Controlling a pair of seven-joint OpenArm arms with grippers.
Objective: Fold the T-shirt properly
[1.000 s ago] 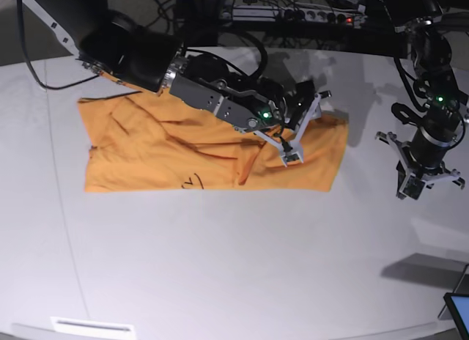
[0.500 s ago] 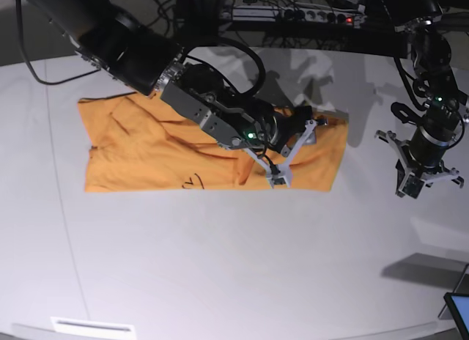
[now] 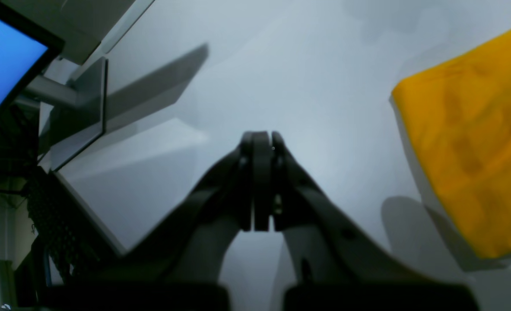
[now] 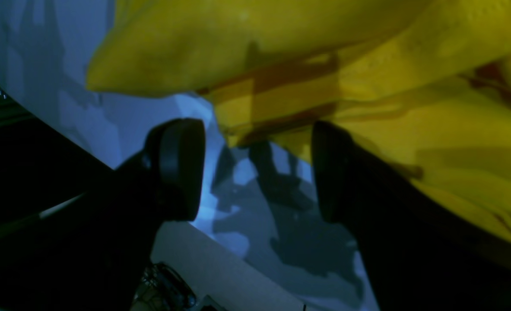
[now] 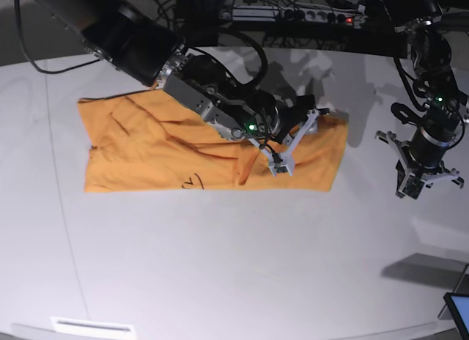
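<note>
Right gripper [image 5: 300,138] jaws apart; left gripper [image 5: 415,185] jaws pressed together.

A pale grey tabletop [image 5: 220,267] with a curved near edge carries the scene. The orange T-shirt [image 5: 146,153] lies directly on it toward the far side, spread wide and rumpled, with 1 dark line mark near its front hem. A small white label [image 5: 93,326] sits flat near the tabletop's front left edge.
</note>
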